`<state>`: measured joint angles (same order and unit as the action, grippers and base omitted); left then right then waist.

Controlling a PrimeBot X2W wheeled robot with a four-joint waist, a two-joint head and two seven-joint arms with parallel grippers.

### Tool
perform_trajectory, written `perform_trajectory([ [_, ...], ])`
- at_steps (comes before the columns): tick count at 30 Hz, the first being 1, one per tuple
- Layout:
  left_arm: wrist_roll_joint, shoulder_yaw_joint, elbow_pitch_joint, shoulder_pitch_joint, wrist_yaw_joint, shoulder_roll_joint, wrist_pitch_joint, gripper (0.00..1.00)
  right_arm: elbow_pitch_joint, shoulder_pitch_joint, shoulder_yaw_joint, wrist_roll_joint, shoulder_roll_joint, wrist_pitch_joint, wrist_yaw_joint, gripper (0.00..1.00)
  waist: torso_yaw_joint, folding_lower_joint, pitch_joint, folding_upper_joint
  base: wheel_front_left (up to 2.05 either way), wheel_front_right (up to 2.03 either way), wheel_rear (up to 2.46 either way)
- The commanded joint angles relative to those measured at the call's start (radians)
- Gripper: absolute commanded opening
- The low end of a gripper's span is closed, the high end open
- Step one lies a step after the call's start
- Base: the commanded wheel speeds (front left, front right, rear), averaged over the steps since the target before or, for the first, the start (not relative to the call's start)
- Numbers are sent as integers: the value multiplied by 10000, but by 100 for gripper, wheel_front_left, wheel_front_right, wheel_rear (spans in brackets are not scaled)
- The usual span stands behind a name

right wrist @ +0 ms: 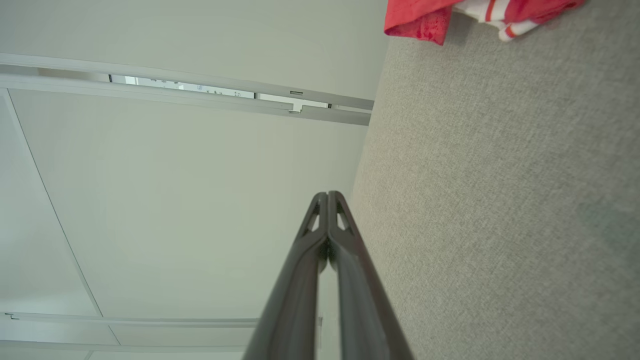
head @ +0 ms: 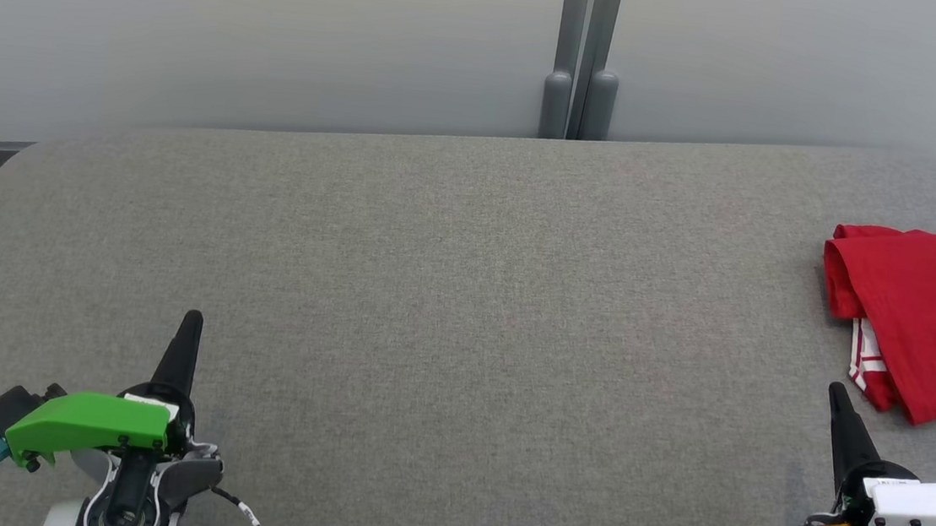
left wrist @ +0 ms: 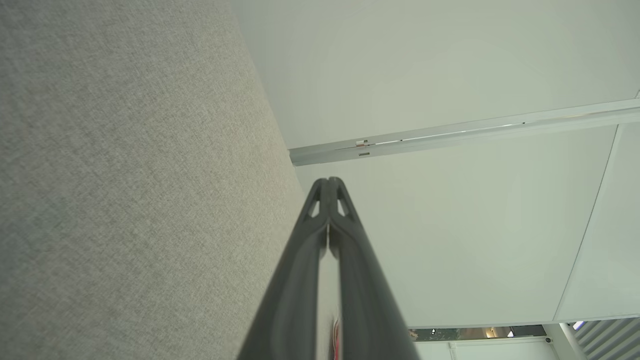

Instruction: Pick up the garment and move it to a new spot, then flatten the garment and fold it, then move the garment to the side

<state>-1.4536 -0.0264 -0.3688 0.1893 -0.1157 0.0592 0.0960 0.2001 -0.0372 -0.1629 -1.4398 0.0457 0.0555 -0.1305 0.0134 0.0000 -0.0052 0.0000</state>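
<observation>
Grey fabric table (head: 431, 294) under your left gripper (head: 192, 321) and right gripper (head: 835, 390) — both pressed together; red garment (head: 929, 320) folded, right edge.

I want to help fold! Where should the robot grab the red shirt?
On the red shirt, probably the thick rolled edge facing the middle. It bulges off the gray table, so the nearby right gripper could open and come from that side.
</observation>
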Motion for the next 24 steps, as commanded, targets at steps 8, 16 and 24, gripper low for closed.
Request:
perform_trajectory([
  [8,-737,-118,43,324,-106,-30,223,0,-85,-160,-78,-776,64,117,-4,0,-51,0,38,0,0,0,0],
  [16,-1238,-185,37,417,-151,-66,372,0,-96,-191,-117,-1344,66,183,-4,0,-97,0,72,0,0,0,0],
  [24,-1644,-232,32,514,-185,-99,503,0,-110,-213,-147,-1815,69,234,-4,0,-138,0,102,0,0,0,0],
])
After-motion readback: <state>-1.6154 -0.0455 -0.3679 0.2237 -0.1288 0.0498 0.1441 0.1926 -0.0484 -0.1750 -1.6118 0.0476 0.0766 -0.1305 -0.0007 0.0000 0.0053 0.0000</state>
